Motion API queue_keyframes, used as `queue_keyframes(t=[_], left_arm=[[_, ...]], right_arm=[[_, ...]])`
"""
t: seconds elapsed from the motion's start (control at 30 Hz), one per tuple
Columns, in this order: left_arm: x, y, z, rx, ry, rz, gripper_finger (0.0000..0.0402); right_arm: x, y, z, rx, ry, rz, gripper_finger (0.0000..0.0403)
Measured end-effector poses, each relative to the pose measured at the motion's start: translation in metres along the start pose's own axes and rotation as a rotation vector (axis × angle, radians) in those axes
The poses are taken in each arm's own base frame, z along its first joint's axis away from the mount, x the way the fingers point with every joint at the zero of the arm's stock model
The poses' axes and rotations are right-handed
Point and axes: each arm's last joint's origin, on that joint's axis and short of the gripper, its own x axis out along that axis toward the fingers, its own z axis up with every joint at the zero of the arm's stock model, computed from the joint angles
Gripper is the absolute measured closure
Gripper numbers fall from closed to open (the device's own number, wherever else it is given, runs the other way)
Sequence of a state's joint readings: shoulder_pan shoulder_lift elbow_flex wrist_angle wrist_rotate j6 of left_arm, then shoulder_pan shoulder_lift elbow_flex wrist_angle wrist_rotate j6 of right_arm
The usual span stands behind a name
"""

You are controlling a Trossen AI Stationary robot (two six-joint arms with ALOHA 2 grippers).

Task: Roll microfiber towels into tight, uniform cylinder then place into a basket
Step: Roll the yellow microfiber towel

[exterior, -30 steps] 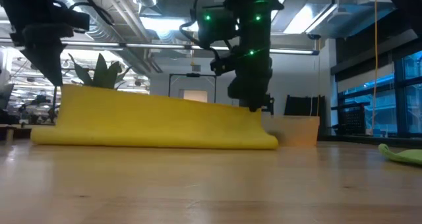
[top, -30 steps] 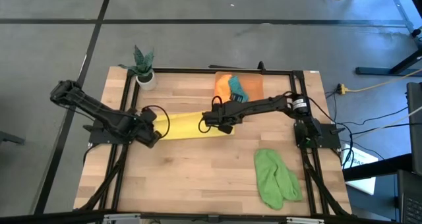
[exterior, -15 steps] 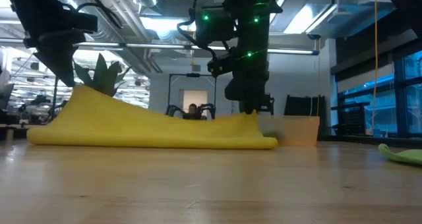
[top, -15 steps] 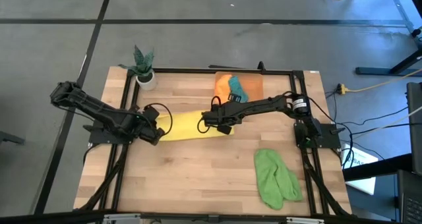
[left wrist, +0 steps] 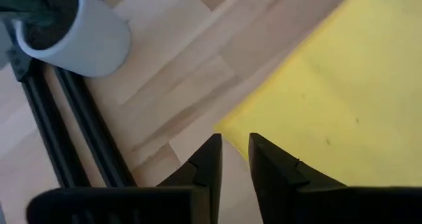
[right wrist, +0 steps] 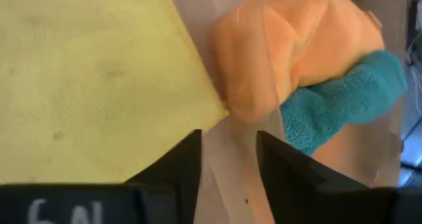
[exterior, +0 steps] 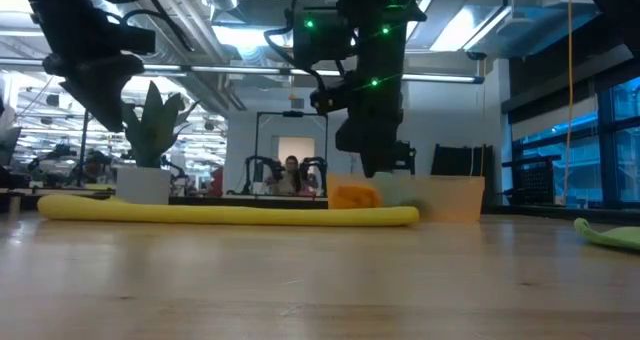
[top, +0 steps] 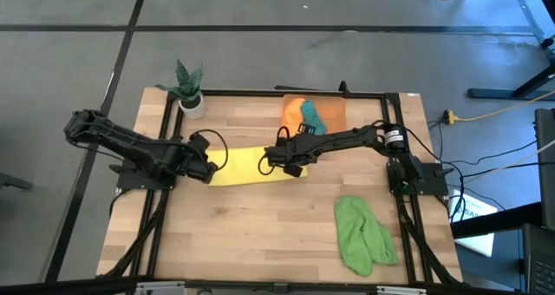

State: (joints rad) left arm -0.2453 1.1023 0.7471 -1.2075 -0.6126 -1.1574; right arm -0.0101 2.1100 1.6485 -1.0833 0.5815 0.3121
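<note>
Yellow towel (top: 245, 167) lies flat, folded into a strip; left tool (left wrist: 232, 159) and right tool (right wrist: 227, 159) open, empty.

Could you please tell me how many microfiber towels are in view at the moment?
4: the yellow towel flat mid-table, the green towel near the right front, and the orange towel and teal towel in the basket.
</note>
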Motion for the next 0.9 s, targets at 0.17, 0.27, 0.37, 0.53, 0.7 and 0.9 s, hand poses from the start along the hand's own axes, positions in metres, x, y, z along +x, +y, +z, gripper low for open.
queue_keyframes(t=[0.17,0.27,0.37,0.53,0.7,0.9], left_arm=[[0.000,-0.007,0.004,-0.029,-0.010,-0.074,0.0331],[0.000,-0.018,0.006,0.017,-0.004,-0.167,0.0334],[0.002,-0.031,0.005,0.038,0.012,-0.223,0.0334],[0.016,-0.050,-0.004,0.098,0.054,-0.165,0.0332],[0.034,-0.065,-0.015,0.142,0.135,-0.076,0.0334],[0.052,-0.076,-0.026,0.197,0.205,0.013,0.0333]], right_arm=[[-0.002,0.006,-0.002,0.066,0.037,0.116,0.0254],[-0.007,0.015,-0.004,0.050,0.047,0.203,0.0256],[-0.013,0.024,-0.005,0.034,0.030,0.218,0.0259],[-0.020,0.036,-0.004,0.031,-0.026,0.252,0.0259],[-0.026,0.046,-0.008,0.015,-0.038,0.285,0.0259],[-0.012,0.065,-0.023,-0.015,-0.016,0.357,0.0260]])
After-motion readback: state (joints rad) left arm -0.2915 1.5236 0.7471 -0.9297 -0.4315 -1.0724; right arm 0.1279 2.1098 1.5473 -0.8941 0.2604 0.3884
